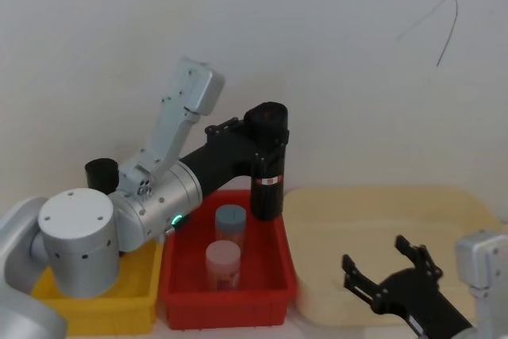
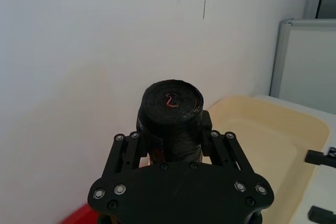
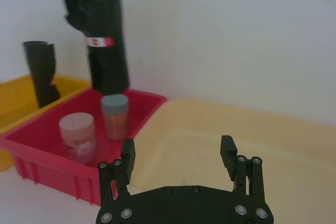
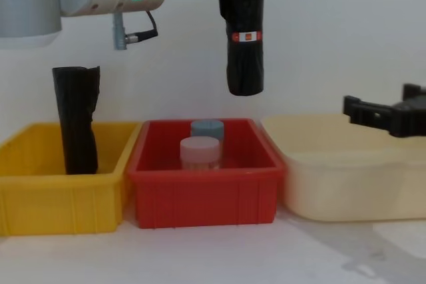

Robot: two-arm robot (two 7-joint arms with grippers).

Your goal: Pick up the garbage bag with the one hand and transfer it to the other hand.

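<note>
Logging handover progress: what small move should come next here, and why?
Probably the left pincer should carry the garbage bag rightward, toward the right pincer. It hangs upright, clamped near its top, above the red bin, lower end free; the right pincer is open and lower, over the cream tub.

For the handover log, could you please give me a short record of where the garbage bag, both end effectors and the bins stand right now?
Garbage bag: upright, held in the air above the red bin, label band facing the chest camera
Left end effector: shut on the garbage bag's upper end
Right end effector: open, empty, low over the cream tub
Red bin: holds two lidded jars
Yellow bin: holds a second black roll, standing upright
Handover: not yet done; the end effectors are well apart
</note>
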